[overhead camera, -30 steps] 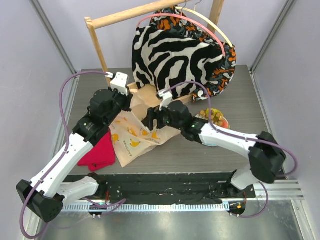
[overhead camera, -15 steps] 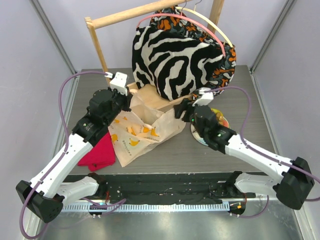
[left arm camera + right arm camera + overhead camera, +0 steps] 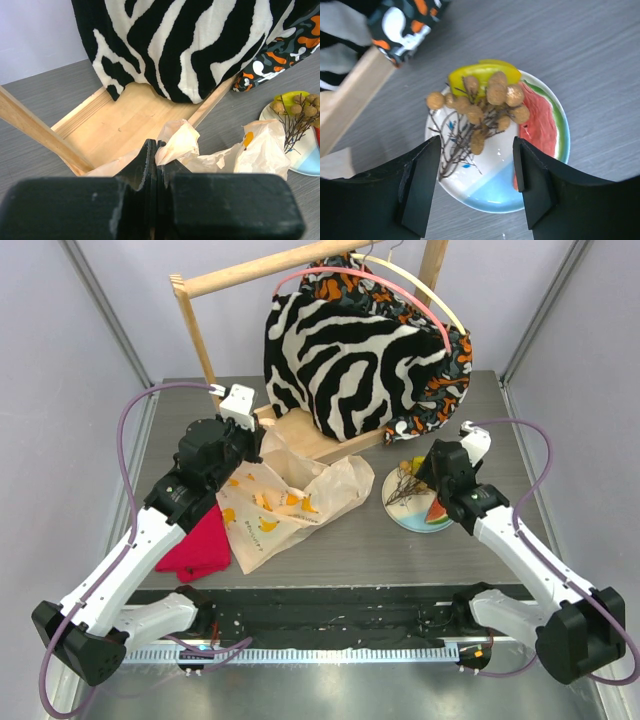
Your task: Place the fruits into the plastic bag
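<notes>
The plastic bag [image 3: 285, 502] lies crumpled on the table, cream with small banana prints. My left gripper [image 3: 252, 440] is shut on a pinched fold of the plastic bag [image 3: 180, 142] at its upper edge. On the white-and-blue plate [image 3: 492, 187] lie the fruits: a bunch of small brownish longans [image 3: 485, 107] on twigs, a yellow-green fruit [image 3: 482, 72] behind them and a red watermelon slice [image 3: 540, 122]. My right gripper [image 3: 477, 145] hangs open above the plate [image 3: 412, 512], a finger on each side of the longans, touching nothing.
A wooden rack [image 3: 300, 435] stands behind the bag, with a zebra-striped garment [image 3: 345, 355] hanging from it close to both grippers. A red cloth [image 3: 200, 545] lies left of the bag, under my left arm.
My right arm has swung from over the bag to the right and now hovers over the plate, its jaws somewhat narrower. The left gripper has kept its hold on the bag.
</notes>
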